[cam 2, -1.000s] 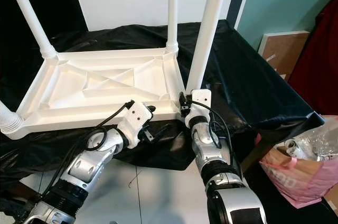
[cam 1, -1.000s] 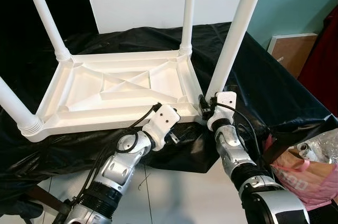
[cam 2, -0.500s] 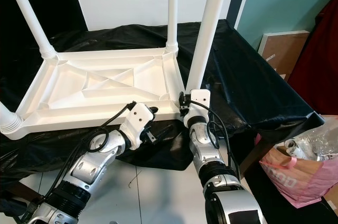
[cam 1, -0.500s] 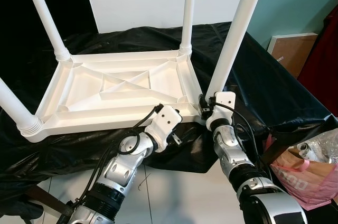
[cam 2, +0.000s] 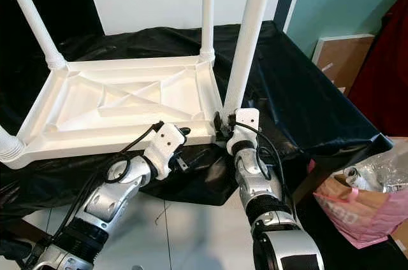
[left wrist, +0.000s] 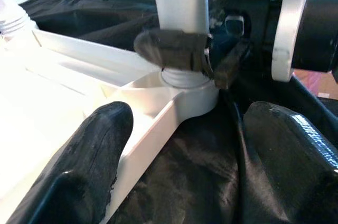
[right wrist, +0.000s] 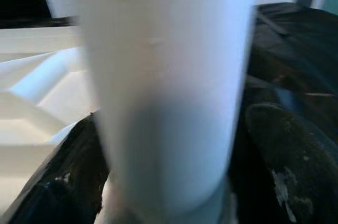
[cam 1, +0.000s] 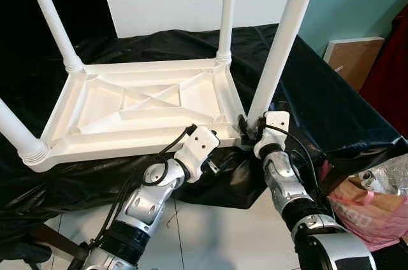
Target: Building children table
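The right gripper point(cam 2: 223, 127) is closed around the base of the near-right table leg point(cam 1: 280, 41), which stands in the corner socket of the upturned white tabletop point(cam 1: 137, 107) on the black-draped desk point(cam 1: 319, 98). The left gripper point(cam 1: 213, 167) hangs open beside the tabletop's near rim. Seating this leg seems the step in hand, probably calling for a firm twist next; the wrist casing hides the socket joint.

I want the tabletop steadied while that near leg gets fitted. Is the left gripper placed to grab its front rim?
Probably yes: the left gripper sits open right at the tabletop's front rim, one finger above it, with nothing between.
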`<state>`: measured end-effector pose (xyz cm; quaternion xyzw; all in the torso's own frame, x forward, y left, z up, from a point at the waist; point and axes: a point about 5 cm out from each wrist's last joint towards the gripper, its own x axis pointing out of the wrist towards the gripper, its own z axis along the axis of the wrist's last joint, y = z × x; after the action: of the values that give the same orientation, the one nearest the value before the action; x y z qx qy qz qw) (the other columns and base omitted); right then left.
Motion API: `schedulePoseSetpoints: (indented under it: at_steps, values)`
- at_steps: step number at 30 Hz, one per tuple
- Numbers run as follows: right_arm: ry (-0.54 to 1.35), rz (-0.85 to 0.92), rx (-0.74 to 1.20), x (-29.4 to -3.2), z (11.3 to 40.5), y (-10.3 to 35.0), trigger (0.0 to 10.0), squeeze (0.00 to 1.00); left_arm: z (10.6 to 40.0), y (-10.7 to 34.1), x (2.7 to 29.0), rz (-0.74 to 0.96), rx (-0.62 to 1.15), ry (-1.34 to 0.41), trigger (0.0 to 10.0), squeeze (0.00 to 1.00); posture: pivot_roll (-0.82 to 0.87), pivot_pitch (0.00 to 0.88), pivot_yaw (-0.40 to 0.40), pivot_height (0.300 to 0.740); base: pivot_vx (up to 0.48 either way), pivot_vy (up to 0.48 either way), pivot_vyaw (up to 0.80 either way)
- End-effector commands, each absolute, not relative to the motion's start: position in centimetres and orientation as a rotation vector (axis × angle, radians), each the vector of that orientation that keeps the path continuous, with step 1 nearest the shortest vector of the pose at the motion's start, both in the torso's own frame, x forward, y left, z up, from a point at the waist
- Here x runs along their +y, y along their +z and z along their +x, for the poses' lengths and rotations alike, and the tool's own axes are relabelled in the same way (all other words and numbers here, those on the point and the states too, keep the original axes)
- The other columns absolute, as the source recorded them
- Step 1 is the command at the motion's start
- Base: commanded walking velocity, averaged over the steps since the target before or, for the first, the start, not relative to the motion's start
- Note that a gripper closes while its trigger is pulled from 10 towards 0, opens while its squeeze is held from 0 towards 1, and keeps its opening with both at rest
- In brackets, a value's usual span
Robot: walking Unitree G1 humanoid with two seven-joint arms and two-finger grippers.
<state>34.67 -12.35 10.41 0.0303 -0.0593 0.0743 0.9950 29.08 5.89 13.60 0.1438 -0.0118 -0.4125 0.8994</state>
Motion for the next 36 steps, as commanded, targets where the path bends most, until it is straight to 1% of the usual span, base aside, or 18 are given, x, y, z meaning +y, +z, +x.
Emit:
schedulePoseSetpoints:
  at_steps: [1, 3, 11, 16, 20, 26, 27, 28, 29, 30, 31, 32, 36]
  values:
    - [0.17, 0.064, -0.116, -12.6, 34.4, 10.1, 10.0, 0.0, 28.8, 13.2, 5.9, 0.3, -0.003, -0.871, 10.0, 0.0, 0.02, 0.0, -0.035, 0.74, 0.0, 0.0, 0.0]
    - [0.241, 0.05, -0.123, -12.7, 34.2, 10.1, 10.0, 0.0, 28.7, 13.2, 6.0, 0.3, -0.001, -0.869, 10.0, 0.0, 0.02, 0.0, -0.038, 0.74, 0.0, 0.0, 0.0]
    - [0.303, 0.022, -0.128, -13.4, 34.1, 10.1, 10.0, 0.0, 28.8, 13.4, 6.0, 0.302, -0.005, -0.869, 10.0, 0.0, 0.02, 0.0, -0.039, 0.74, 0.0, 0.0, 0.0]
    - [0.471, -0.039, -0.117, -14.5, 34.4, 10.7, 10.0, 0.0, 28.6, 13.5, 5.8, 0.303, -0.007, -0.883, 10.0, 0.0, 0.01, 0.0, -0.028, 0.74, 0.0, 0.0, 0.0]
    - [0.53, -0.082, -0.112, -14.6, 34.7, 11.2, 10.0, 0.0, 28.5, 13.6, 5.8, 0.307, -0.007, -0.897, 10.0, 0.0, 0.01, 0.0, -0.016, 0.74, 0.0, 0.0, 0.0]
    - [0.557, -0.102, -0.11, -14.6, 34.9, 11.4, 10.0, 0.0, 28.5, 13.6, 5.8, 0.309, -0.007, -0.904, 10.0, 0.0, 0.0, 0.0, -0.01, 0.74, 0.0, 0.0, 0.0]
    - [0.567, -0.11, -0.108, -14.4, 35.0, 11.5, 8.9, 0.0, 28.5, 13.7, 5.7, 0.308, -0.007, -0.907, 10.0, 0.0, 0.0, 0.0, -0.007, 0.74, 0.0, 0.0, 0.0]
    - [0.573, -0.114, -0.106, -14.4, 35.1, 11.6, 4.9, 0.0, 28.5, 13.7, 5.7, 0.308, -0.007, -0.909, 10.0, 0.0, 0.0, 0.0, -0.007, 0.74, 0.0, 0.0, 0.0]
    - [0.573, -0.114, -0.106, -14.4, 35.1, 11.6, 4.9, 0.0, 28.5, 13.7, 5.7, 0.308, -0.007, -0.909, 10.0, 0.0, 0.0, 0.0, -0.007, 0.74, 0.0, 0.0, 0.0]
    - [0.581, -0.116, -0.101, -14.3, 35.2, 11.6, 3.4, 0.0, 28.5, 13.7, 5.6, 0.307, -0.007, -0.91, 10.0, 0.0, 0.0, 0.0, -0.008, 0.74, 0.0, 0.0, 0.0]
    - [0.587, -0.116, -0.098, -14.2, 35.3, 11.6, 3.4, 0.0, 28.5, 13.7, 5.6, 0.307, -0.008, -0.91, 10.0, 0.0, 0.0, 0.0, -0.008, 0.74, 0.0, 0.0, 0.0]
    - [0.593, -0.116, -0.093, -14.2, 35.3, 11.6, 0.0, 0.0, 28.4, 13.8, 5.6, 0.306, -0.008, -0.91, 10.0, 0.0, 0.01, 0.0, -0.009, 0.74, 0.0, 0.0, 0.0]
    - [0.594, -0.116, -0.077, -14.3, 35.4, 11.4, 0.0, 0.0, 28.4, 13.8, 5.6, 0.305, -0.008, -0.904, 10.0, 0.0, 0.02, 0.0, -0.017, 0.74, 0.0, 0.0, 0.0]
